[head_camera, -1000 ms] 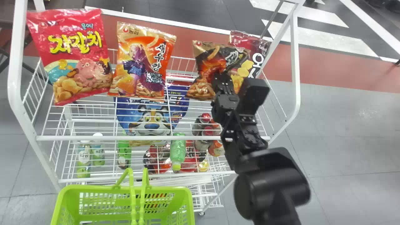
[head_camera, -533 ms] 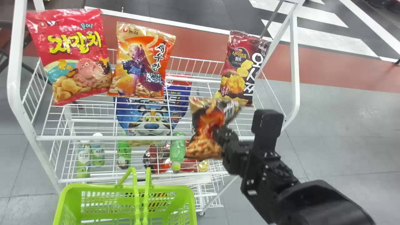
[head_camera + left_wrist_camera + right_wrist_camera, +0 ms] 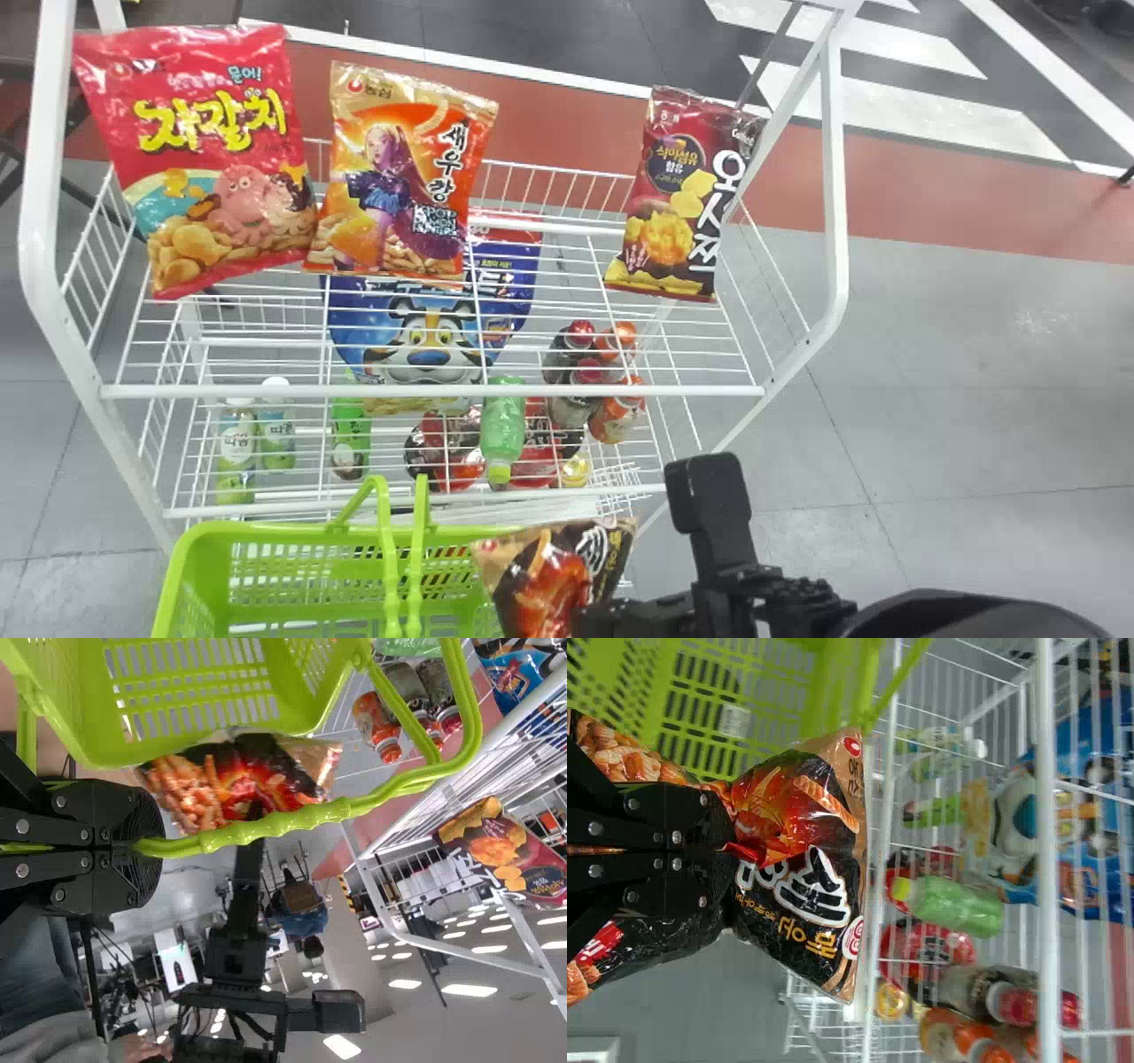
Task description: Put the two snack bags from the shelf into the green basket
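Right pincer (image 3: 595,618) grips a snack bag (image 3: 547,580) (rather crumpled).

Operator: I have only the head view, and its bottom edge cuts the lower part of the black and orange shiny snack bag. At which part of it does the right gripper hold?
Observer: At its middle. In the right wrist view, the right gripper is shut on the snack bag, and the film is gathered into folds there.
Operator: Thank you. And the green plastic basket, does something hold it?
Observer: Yes. In the left wrist view, the left gripper is shut on a green plastic handle of the basket.
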You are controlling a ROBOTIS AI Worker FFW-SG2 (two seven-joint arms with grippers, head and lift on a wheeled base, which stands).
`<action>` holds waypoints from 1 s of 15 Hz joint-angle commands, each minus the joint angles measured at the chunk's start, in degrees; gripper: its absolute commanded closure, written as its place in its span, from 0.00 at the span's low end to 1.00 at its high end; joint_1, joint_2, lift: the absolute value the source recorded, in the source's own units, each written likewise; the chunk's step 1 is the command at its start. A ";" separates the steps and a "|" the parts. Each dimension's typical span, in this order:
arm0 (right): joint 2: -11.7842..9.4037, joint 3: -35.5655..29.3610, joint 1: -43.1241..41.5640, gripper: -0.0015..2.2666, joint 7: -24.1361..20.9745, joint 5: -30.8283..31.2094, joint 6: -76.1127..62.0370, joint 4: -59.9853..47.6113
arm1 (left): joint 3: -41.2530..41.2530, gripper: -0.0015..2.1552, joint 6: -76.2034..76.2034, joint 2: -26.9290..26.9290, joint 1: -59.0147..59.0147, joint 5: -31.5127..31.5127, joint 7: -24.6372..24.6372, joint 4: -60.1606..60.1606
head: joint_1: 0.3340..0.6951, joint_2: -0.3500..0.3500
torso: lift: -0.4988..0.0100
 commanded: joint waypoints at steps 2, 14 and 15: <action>0.02 3.24 -1.23 0.89 0.31 -1.75 1.03 1.07 | -0.09 0.92 0.00 0.00 -0.14 -0.08 0.08 -0.04 | 1.00 0.00 | 0.96; 0.90 12.47 -9.49 0.00 0.22 -0.08 -1.02 13.55 | -0.36 0.92 0.00 0.27 -0.14 -0.16 -0.01 -0.48 | 1.00 0.04 | 0.96; 0.90 11.68 -9.49 0.01 0.22 0.97 1.03 12.32 | -0.36 0.92 0.00 0.27 -0.14 -0.16 0.08 -0.48 | 1.00 0.03 | 0.96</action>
